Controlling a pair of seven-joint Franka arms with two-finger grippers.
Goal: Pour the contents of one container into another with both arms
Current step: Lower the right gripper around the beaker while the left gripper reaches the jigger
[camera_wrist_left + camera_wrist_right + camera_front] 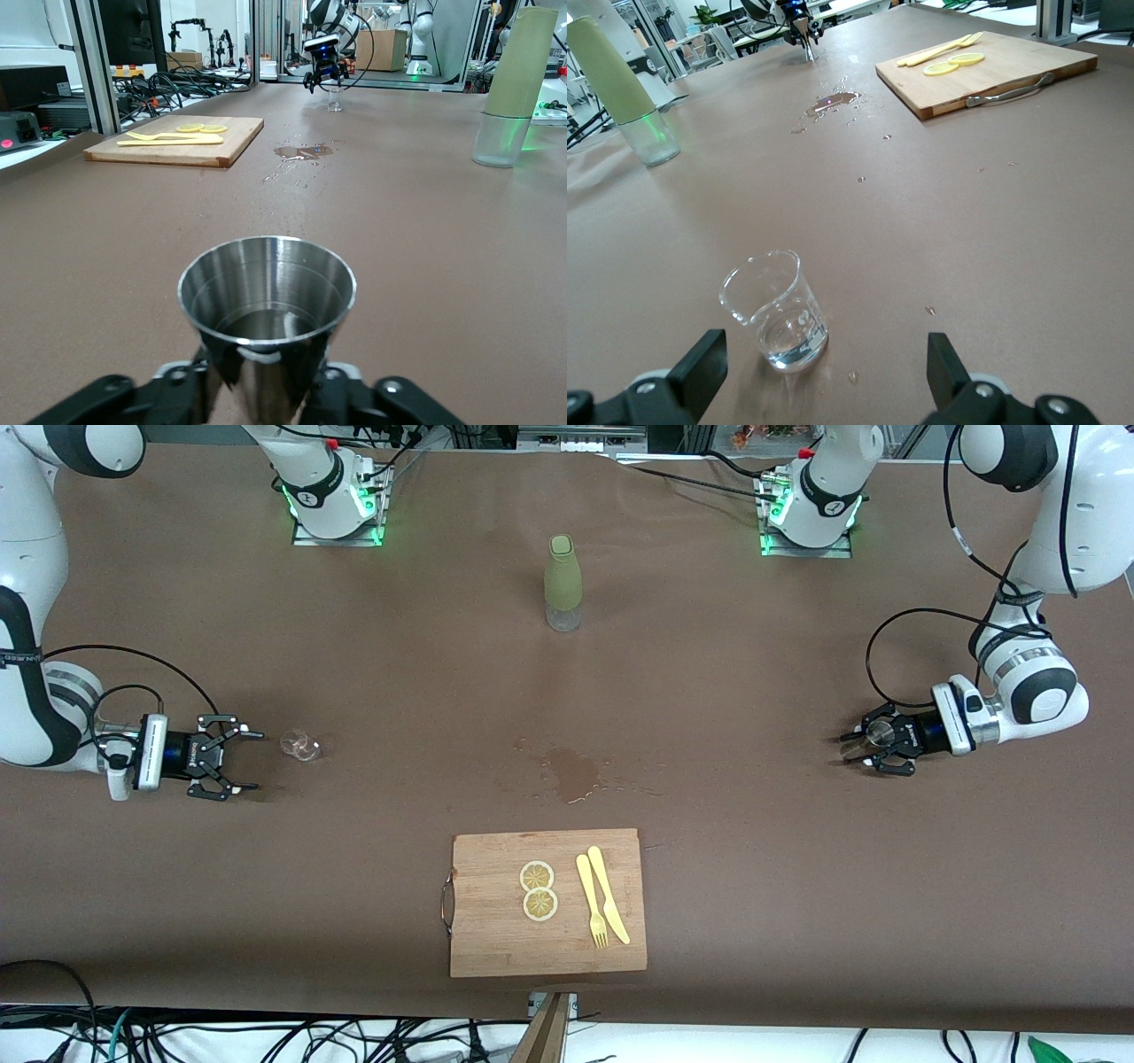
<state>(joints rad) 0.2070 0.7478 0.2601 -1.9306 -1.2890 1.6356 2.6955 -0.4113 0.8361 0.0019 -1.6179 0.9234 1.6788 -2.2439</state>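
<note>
A conical steel cup (266, 301) stands on the brown table at the left arm's end, with a little liquid in its bottom. My left gripper (266, 390) is low at the table, its jaws closing around the cup's narrow base; in the front view that gripper (864, 746) surrounds the cup (880, 732). At the right arm's end stands a small clear glass beaker (775, 310) holding a little clear liquid. My right gripper (823, 354) is open just short of it, low at the table, and the beaker (301, 744) sits past the fingertips of that gripper (244, 760).
A bottle with a green sleeve (563, 583) stands mid-table toward the bases. A wet spill (576, 772) lies at the table's centre. Nearer the front camera, a wooden cutting board (496, 939) carries two lemon slices (538, 890), a yellow fork and a knife (602, 899).
</note>
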